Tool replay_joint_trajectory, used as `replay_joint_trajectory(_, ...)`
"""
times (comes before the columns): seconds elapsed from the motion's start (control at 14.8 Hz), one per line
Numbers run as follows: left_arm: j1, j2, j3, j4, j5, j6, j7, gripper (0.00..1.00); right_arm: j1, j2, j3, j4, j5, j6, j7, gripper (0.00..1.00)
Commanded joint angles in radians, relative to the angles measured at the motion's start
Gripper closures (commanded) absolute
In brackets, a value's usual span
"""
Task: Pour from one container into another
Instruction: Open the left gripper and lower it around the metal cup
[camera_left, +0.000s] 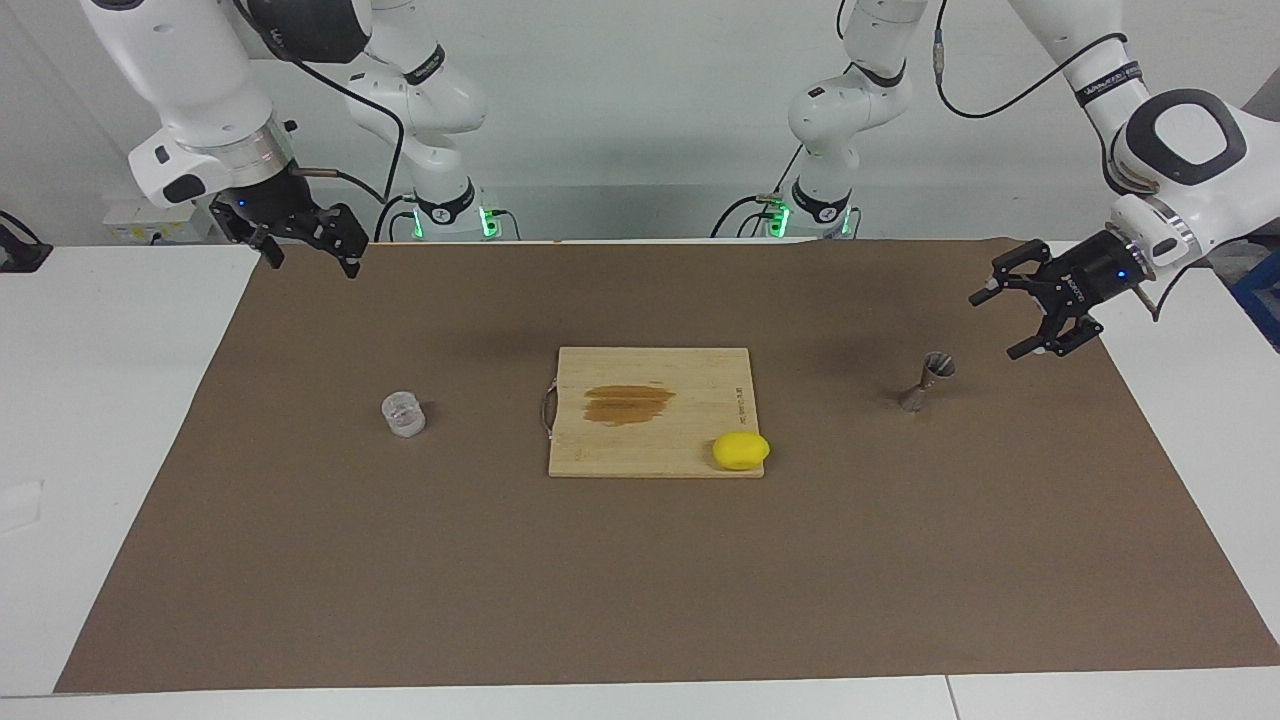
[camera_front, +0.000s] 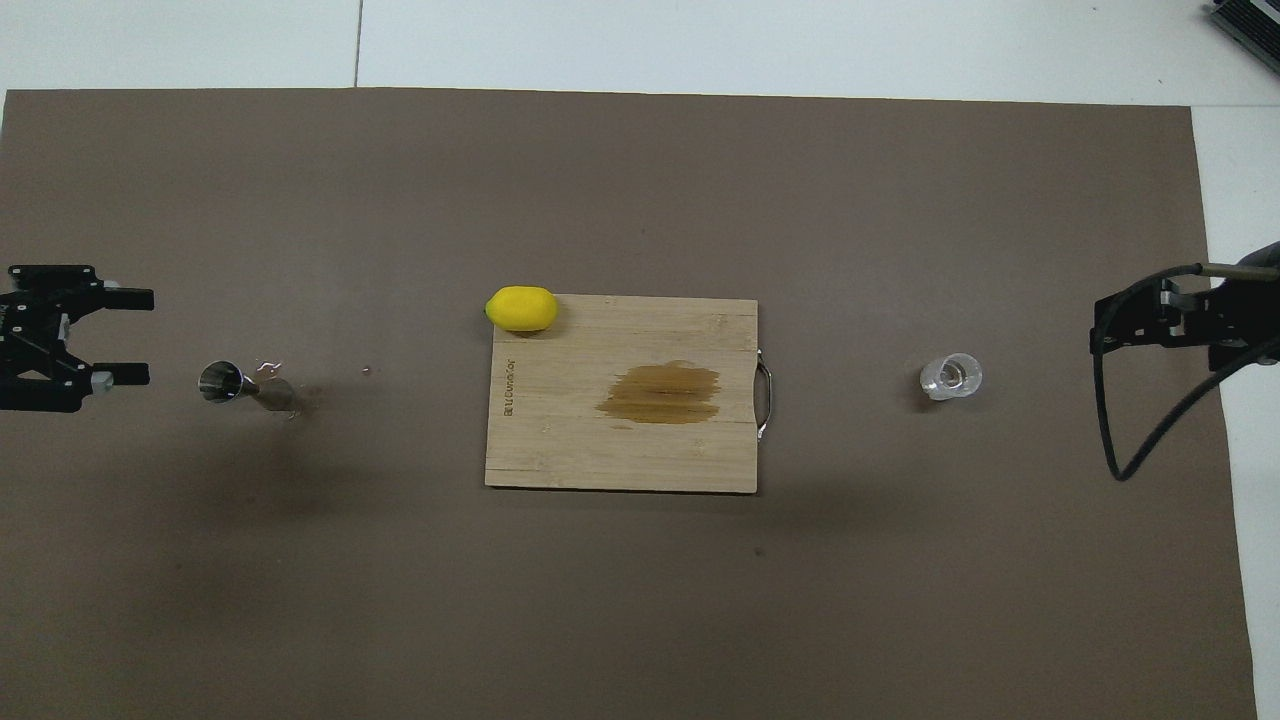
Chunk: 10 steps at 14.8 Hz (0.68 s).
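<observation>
Glass (camera_left: 403, 414): clear, upright, toward the right arm's end of the brown mat (camera_left: 640, 580). Jigger (camera_left: 927, 380): silvery (hourglass), just beside the spread left gripper (camera_left: 1014, 321). Right gripper (camera_left: 310, 258): open, waiting. White walls.

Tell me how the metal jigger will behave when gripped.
The jigger stands upright on a small base with a narrow waist, so it probably tips easily. Its smooth metal likely slips. The open left gripper is beside it.

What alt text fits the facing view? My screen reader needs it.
The open left gripper hangs beside a metal jigger, not touching it. A glass cup stands toward the right arm's end, where the open right gripper waits; between them, a lemon lies on a board.
</observation>
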Motion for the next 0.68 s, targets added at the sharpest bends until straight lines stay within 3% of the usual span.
replay_joint_trajectory(0.0, 0.003, 0.072, -0.011, 0.036, -0.111, -0.034, 0.208, 0.0, -0.011, -0.002, 0.004, 0.004, 0.011, -0.006, -0.024, 0.0)
replay_joint_trajectory(0.34, 0.084, 0.139, -0.007, 0.036, -0.23, -0.127, 0.262, 0.0, -0.011, -0.002, 0.004, 0.004, 0.011, -0.006, -0.024, 0.0)
replay_joint_trajectory(0.61, 0.088, 0.144, -0.008, -0.001, -0.304, -0.141, 0.515, 0.0, -0.011, -0.002, 0.004, 0.004, 0.009, -0.006, -0.024, 0.0)
